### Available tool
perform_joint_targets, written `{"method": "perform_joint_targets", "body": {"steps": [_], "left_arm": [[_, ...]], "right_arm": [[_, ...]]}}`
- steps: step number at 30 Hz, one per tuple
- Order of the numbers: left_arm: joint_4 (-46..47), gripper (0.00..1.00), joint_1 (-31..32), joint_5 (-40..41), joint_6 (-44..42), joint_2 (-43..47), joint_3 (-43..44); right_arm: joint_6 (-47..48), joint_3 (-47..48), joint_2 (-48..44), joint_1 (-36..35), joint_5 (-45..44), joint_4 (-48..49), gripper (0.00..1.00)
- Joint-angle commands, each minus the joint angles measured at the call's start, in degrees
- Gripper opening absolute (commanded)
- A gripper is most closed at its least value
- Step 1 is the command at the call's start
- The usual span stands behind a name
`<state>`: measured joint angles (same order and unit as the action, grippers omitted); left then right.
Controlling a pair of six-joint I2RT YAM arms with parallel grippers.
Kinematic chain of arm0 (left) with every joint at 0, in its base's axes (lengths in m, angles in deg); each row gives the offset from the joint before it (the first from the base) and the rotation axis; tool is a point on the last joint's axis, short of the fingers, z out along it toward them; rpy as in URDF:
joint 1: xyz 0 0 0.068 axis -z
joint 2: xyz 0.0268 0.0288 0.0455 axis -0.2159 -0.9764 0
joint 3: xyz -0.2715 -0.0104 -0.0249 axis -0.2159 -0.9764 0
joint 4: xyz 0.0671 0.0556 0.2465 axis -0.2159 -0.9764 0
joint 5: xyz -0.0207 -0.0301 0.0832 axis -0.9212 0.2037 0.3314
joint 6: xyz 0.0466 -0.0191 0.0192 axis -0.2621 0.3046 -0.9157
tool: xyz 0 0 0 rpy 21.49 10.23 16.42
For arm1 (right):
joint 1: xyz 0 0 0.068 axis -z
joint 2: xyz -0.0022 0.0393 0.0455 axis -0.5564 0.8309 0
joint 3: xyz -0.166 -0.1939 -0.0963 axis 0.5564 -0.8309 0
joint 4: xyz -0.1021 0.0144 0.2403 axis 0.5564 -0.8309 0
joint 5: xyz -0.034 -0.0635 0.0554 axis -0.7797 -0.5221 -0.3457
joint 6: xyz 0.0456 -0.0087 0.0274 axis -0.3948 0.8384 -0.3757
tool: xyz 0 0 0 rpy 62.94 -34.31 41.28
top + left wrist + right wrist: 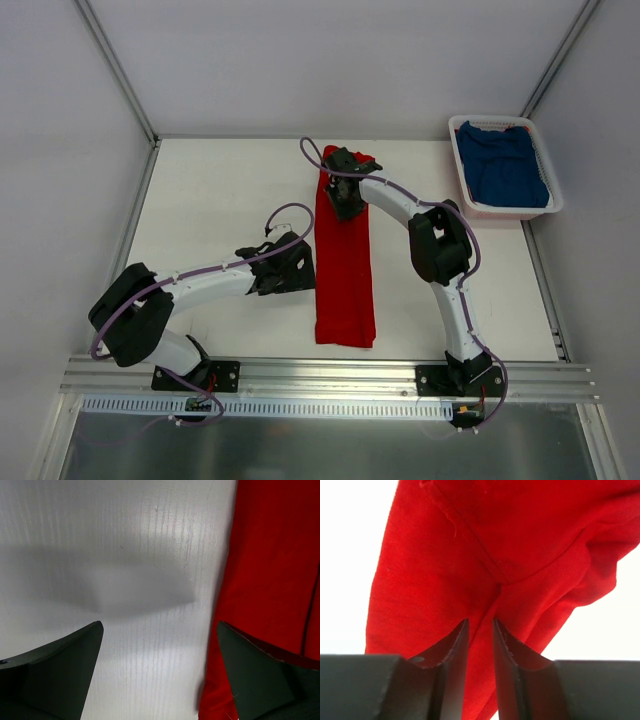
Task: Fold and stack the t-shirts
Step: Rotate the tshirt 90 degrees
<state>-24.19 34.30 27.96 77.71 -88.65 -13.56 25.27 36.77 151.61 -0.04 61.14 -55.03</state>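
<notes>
The fingers (452,650) of the right gripper (481,625) stand nearly together, still closing over a pleat between the far end and the middle of the bright red soft-cloth t-shirt (345,270). The fingers (65,675) of the left gripper (160,625) are wide apart, low over the white tabletop (220,190) at the shirt's left edge, though I cannot tell whether one touches the cloth. The shirt lies as a long narrow strip, so the crosswise fold seems in hand, and the next move calls for carrying the far end squarely to the near hem, while the deep blue t-shirt (505,165) lies crumpled in the white slatted plastic basket (510,212).
</notes>
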Motion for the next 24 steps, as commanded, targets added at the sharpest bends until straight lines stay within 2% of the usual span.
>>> {"method": "perform_joint_targets", "body": {"steps": [1, 9, 13, 24], "left_arm": [[0.7, 0.99, -0.7, 0.0, -0.4, 1.2, -0.4], [0.8, 0.99, -0.7, -0.1, -0.5, 1.7, -1.3], [0.8, 0.99, -0.7, 0.0, -0.2, 2.2, -1.4], [1.3, 0.99, -0.7, -0.4, -0.1, 2.0, -1.7]], "right_arm": [[1.1, -1.3, -2.0, 0.1, -1.0, -0.4, 0.27], [0.8, -4.5, -3.0, 0.1, -0.8, 1.4, 0.19], [0.9, -5.1, -3.9, 0.2, -1.5, 1.6, 0.12], [2.1, -6.9, -8.4, 0.6, -4.7, 1.6, 0.07]]}}
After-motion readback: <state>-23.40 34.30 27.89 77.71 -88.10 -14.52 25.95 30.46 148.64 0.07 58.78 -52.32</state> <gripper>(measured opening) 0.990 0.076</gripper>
